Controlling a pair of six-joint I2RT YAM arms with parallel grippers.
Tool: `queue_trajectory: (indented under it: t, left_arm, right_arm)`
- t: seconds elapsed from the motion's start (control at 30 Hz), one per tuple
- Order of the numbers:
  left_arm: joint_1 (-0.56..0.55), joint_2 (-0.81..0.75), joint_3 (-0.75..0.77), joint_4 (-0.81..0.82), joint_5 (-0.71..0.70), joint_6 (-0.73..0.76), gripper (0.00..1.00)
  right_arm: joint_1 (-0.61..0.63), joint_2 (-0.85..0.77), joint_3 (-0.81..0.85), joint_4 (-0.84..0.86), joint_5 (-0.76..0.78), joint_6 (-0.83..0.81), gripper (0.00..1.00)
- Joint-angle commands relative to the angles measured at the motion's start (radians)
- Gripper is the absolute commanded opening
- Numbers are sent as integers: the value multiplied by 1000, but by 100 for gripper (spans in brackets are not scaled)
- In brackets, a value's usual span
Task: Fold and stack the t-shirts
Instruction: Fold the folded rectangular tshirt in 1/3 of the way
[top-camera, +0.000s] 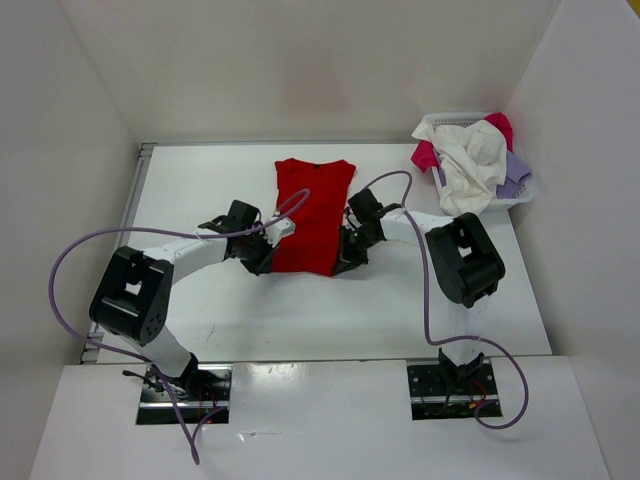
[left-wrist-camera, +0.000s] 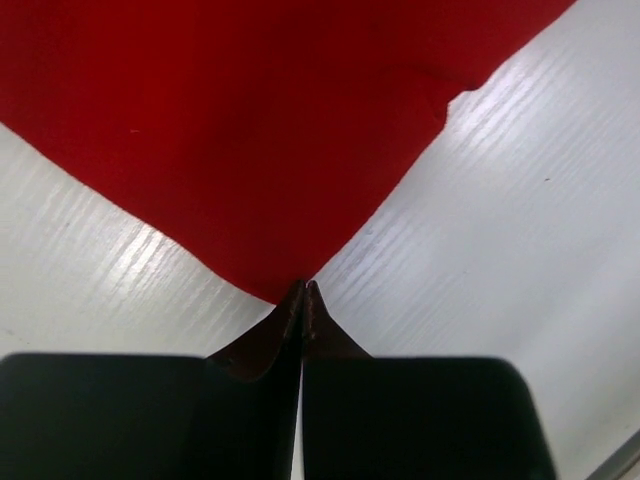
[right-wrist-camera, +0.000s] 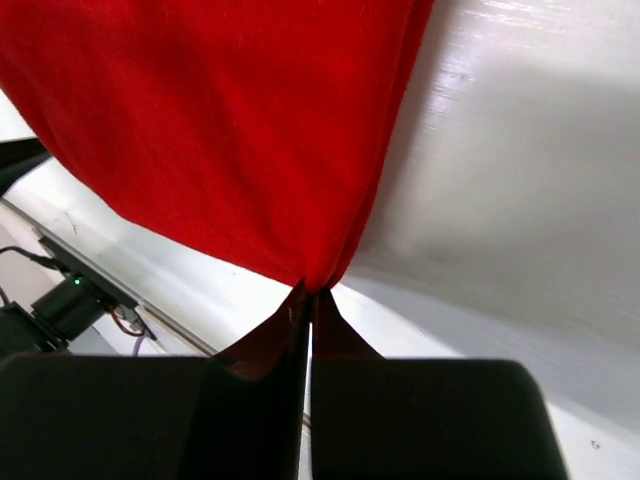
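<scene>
Pinching the two near hem corners is judged the step in hand. At the left gripper (left-wrist-camera: 304, 290) the jaws are pressed together, and the near-left corner of the red t-shirt (top-camera: 312, 215) is caught only at the very tips. A purple cable (top-camera: 290, 207) is looped over the shirt's left edge. The shirt is laid flat mid-bench (top-camera: 220, 310), collar at the far end; no sleeves are seen, so they are taken as tucked in. At the right gripper (right-wrist-camera: 308, 292) the jaws are pressed together on the near-right corner, with cloth rising off the tips. At far right, the off-white t-shirt (top-camera: 470, 165), pinkish red t-shirt (top-camera: 425, 155) and lavender t-shirt (top-camera: 516, 178) are heaped in a white mesh basket (top-camera: 452, 119), unfolded.

Risks, as judged:
- The left hold is shallow, so the corner could be lost once lifted.
- If one layer only is pinched, the under layer would be left behind.
- If the corners are carried unevenly, the hem would be skewed.
- The cloth could be dragged by the cable.
</scene>
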Motion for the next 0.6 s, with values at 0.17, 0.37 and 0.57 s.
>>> queue_trajectory:
  t: [0.17,0.37,0.57]
  left_arm:
    - [18,-14,3,-62,-134,213,0]
    - [32,-35,25,-132,-91,239,0]
    - [-43,-35,53,-161,145,138,38]
  right_arm:
    - [-86,-66,-56,-59,54,-58,0]
    - [-95,-89,-56,-104,64,-81,0]
    - [-95,-89,-56,-86,31,-81,0]
